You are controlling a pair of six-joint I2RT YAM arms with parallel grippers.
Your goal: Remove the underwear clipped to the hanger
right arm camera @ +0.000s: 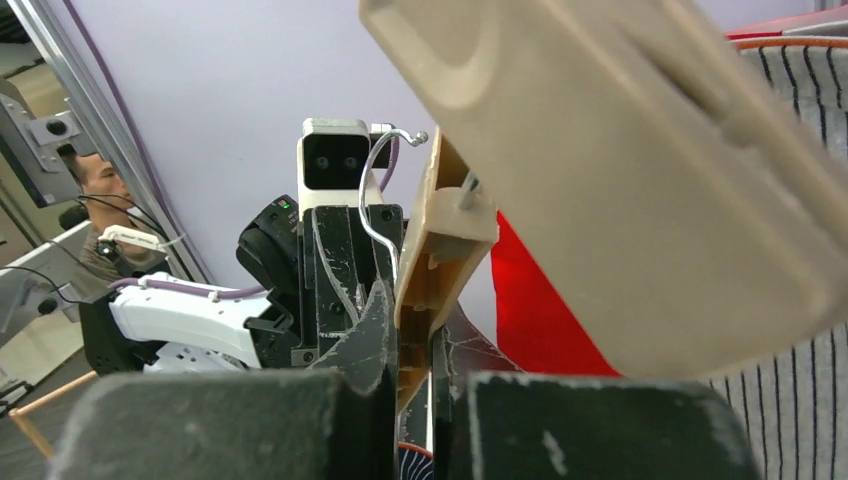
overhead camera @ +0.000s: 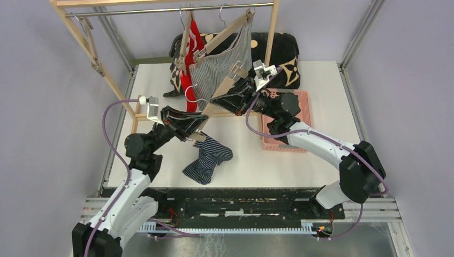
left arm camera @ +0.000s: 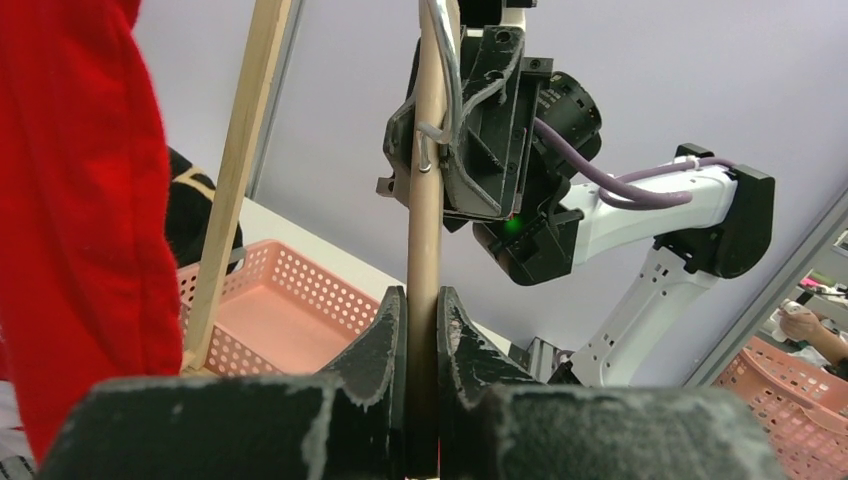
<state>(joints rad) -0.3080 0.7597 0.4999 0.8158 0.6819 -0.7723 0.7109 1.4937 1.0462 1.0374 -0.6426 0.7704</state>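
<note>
Starting from the left, there's one light wooden clothes rack (overhead camera: 97, 65) with a thin metal rail (overhead camera: 134, 10) across the top. In front of it, the left claw (overhead camera: 198, 133) is clamped tight on the low end of a pale wooden hanger (overhead camera: 212, 110) that's off the rail and tilted.

Right below that claw dangles the dark navy pair of underwear with thin pale stripes (overhead camera: 210, 158), and its bottom half is in the air above the white table (overhead camera: 300, 171). I can see the clip itself, but I can't tell whether it's let go yet. My guess is both arms hold this one hanger so it can't swing while the cloth gets worked off.

Next over, up on the rail, the plain red cloth pair (overhead camera: 194, 40) and the grey-and-white pinstriped pair (overhead camera: 225, 59) each hang clipped on their own hanger, so they look like the ones left to do.

The right claw (overhead camera: 220, 99) is pinched shut on the upper stretch of the same tilted hanger. Its wrist view shows wood squeezed between the fingers (right arm camera: 375, 330).

Furthest right is one pink perforated plastic basket (overhead camera: 306, 115), probably the drop-off spot, and a black patterned cushion (overhead camera: 284, 53) sits behind.

Count: three pairs, four hangers, two arms, one basket, one cushion.
</note>
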